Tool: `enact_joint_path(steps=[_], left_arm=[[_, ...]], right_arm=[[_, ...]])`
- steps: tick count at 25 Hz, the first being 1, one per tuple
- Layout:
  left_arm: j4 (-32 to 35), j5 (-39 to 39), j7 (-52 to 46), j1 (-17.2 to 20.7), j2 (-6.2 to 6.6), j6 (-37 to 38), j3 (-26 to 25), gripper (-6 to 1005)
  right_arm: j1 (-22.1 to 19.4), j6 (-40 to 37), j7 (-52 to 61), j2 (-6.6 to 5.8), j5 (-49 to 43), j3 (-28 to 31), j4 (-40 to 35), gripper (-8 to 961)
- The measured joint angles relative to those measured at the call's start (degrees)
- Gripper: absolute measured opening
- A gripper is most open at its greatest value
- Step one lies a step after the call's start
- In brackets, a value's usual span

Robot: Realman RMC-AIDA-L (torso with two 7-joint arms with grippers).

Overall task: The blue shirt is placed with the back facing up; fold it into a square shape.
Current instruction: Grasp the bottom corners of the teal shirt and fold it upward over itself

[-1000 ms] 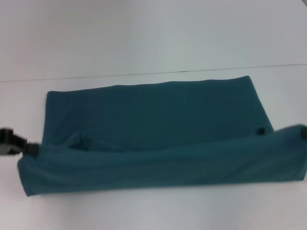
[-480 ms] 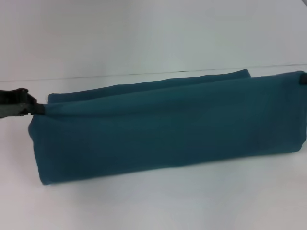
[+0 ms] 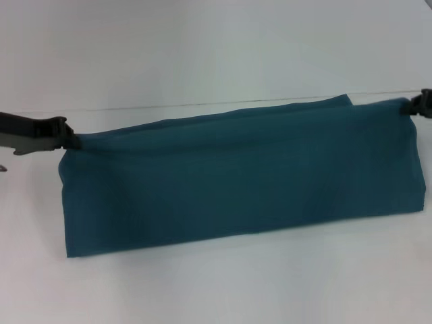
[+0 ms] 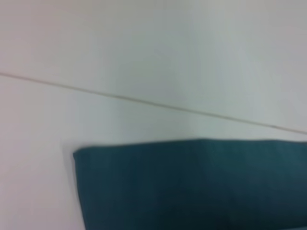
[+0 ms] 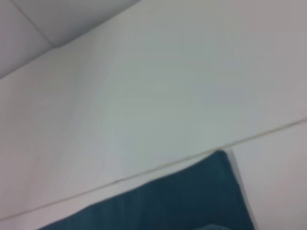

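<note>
Pinching the shirt (image 3: 236,179) at its two far corners, both grippers hold the upper fold. The left gripper (image 3: 66,138) comes in from the left edge of the head view, its dark fingers pressed together on the cloth at the far left corner. The right gripper (image 3: 413,108) shows only as a dark tip at the right edge, clamped on the far right corner.

The shirt is a plain teal-blue knit, matte and soft, lying on a smooth white table (image 3: 216,290) as a long wide band. Its top layer sags slightly between the two gripped corners, with shallow creases running lengthwise. The near edge lies flat and fairly straight; a strip of the lower layer peeks out along the far edge near the right corner. A thin seam line crosses the table just behind the cloth.

In the left wrist view the shirt (image 4: 192,187) shows a square corner with a straight edge; in the right wrist view a pointed corner (image 5: 192,201) lies against the seam.

Compared with half a second ago, both grippers have carried the fold farther back, and less of the lower layer now shows.
</note>
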Motion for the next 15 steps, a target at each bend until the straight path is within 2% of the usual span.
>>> enact_joint_path(steps=[4, 8, 12, 15], left_arm=[[0.2, 0.1, -1.8, -1.1, -0.49, -2.4, 0.2, 31], [-2.1, 0.8, -2.8, -3.1, -0.30, -5.9, 0.3, 31], [-6.8, 3.6, -3.0, -5.7, -0.14, -10.0, 0.3, 31], [-7.9, 4.8, -3.0, -6.6, -0.47, -12.1, 0.3, 31]], right_arm=[[2.0, 4.2, 0.6, 0.16, -0.2, -1.9, 1.2, 29], [3.6, 10.7, 2.9, 0.42, -0.2, -5.8, 2.2, 29], [5.7, 18.6, 3.8, 0.46, -0.9, -10.3, 7.3, 29], [7.5, 23.6, 3.9, 0.50, -2.6, -12.3, 11.1, 29]])
